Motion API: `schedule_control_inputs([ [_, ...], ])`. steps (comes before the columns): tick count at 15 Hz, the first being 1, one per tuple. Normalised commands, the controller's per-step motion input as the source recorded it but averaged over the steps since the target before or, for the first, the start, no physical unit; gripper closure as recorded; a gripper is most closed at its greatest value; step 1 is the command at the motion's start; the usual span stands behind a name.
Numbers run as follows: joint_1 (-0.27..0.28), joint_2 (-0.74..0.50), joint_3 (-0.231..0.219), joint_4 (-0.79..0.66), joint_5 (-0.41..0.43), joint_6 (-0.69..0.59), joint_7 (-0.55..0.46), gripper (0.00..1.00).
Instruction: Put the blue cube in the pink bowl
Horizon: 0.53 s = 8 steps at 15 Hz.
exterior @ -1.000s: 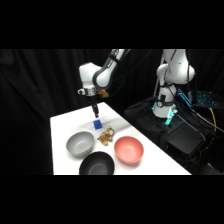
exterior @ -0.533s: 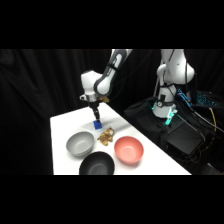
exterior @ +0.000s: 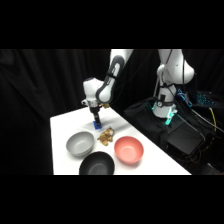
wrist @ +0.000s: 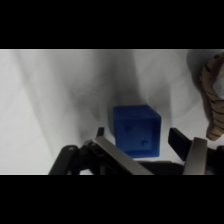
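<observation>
- Gripper (wrist: 137, 142) was down at the table (exterior: 62, 127), jaws spread wide, one finger (wrist: 100, 134) on each side of the cube (wrist: 136, 129), not clamped.
- Cube sat on the table, just behind the brown lump (exterior: 105, 136).
- Pink bowl (exterior: 129, 149) waited empty, right of the lump; grey bowl (exterior: 80, 144) left, black bowl (exterior: 96, 163) nearest.

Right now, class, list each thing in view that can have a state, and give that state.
End effector: open, fingers either side of the cube.
Blue cube: on the table, not gripped.
Pink bowl: upright, empty.
Grey bowl: upright, empty.
Black bowl: upright, empty.
</observation>
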Motion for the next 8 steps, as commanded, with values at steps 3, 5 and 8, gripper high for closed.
schedule_control_inputs([
  [3,-0.095,0.09,0.095,0.08,0.015,0.18,0.03,0.00],
  [5,-0.097,0.09,0.117,0.06,0.017,0.14,0.01,0.26],
  [8,-0.082,0.06,0.108,0.04,0.006,0.11,0.02,0.49],
])
